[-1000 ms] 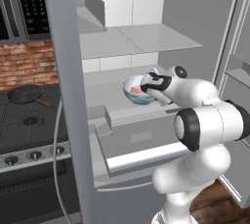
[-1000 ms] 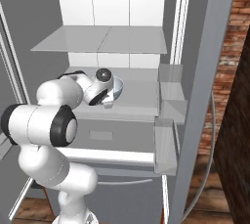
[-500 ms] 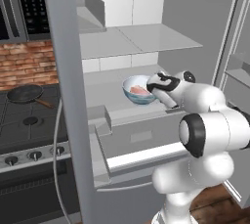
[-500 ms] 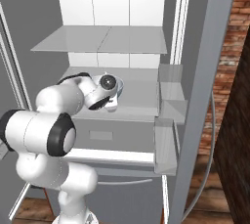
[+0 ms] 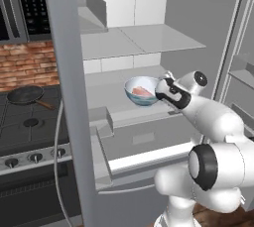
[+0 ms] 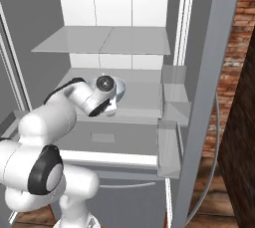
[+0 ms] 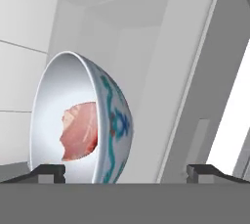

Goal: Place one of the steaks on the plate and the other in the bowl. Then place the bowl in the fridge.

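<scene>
Here's the fridge (image 5: 163, 37) with its doors swung wide, white shelves on show, and the bowl (image 5: 142, 91) sitting on the middle shelf, near its front edge. In the left base view the pale pink steak (image 5: 143, 92) lies inside the bowl, and the gripper (image 5: 162, 85) sits right at the bowl's three o'clock side, just beside the rim. From the right base view the bowl (image 6: 118, 87) peeks out at about three o'clock of the wrist, partly hidden behind the arm. The hand view rolls everything sideways: the bowl (image 7: 80, 120) stands on edge left of centre, white inside, blue and red pattern on its outer wall, with the steak (image 7: 80, 131) resting in its hollow. The fingertips (image 7: 49, 170) rise at seven and five o'clock of that picture, spread wide apart, the bowl's lower rim between them but nothing clamped. Over at nine o'clock in the left base view, a black frying pan (image 5: 26, 94) rests on the stove (image 5: 30, 132).
</scene>
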Motion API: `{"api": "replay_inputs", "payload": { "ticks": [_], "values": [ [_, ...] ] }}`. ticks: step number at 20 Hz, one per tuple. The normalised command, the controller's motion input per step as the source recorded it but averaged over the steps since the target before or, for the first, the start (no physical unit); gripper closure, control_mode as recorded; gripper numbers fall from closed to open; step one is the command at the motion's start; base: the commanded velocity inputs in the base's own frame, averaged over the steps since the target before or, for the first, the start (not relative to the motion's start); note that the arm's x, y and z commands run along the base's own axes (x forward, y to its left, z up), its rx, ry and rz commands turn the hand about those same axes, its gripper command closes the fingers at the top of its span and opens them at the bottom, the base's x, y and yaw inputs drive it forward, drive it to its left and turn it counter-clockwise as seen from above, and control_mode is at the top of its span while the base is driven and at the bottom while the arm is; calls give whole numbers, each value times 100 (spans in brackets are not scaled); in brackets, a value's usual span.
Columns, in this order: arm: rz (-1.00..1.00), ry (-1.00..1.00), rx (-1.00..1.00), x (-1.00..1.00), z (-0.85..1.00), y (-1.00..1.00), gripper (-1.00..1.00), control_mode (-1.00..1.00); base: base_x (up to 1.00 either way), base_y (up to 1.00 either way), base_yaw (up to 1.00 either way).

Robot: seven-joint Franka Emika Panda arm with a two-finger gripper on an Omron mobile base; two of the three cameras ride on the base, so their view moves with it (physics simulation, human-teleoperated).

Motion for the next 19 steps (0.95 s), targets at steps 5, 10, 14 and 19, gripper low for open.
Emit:
{"api": "replay_inputs", "payload": {
  "ticks": [5, 10, 14, 19],
  "values": [
    [5, 19, -4, -78, 43, 0, -100, -100, 0, 0, 0],
    [41, 40, -6, -63, 12, -8, -100, -100, 0, 0, 0],
    [57, 46, -24, -74, -4, 0, -100, -100, 0, 0, 0],
    [53, 27, -30, -86, -52, 2, -100, -100, 0, 0, 0]
  ]
}}
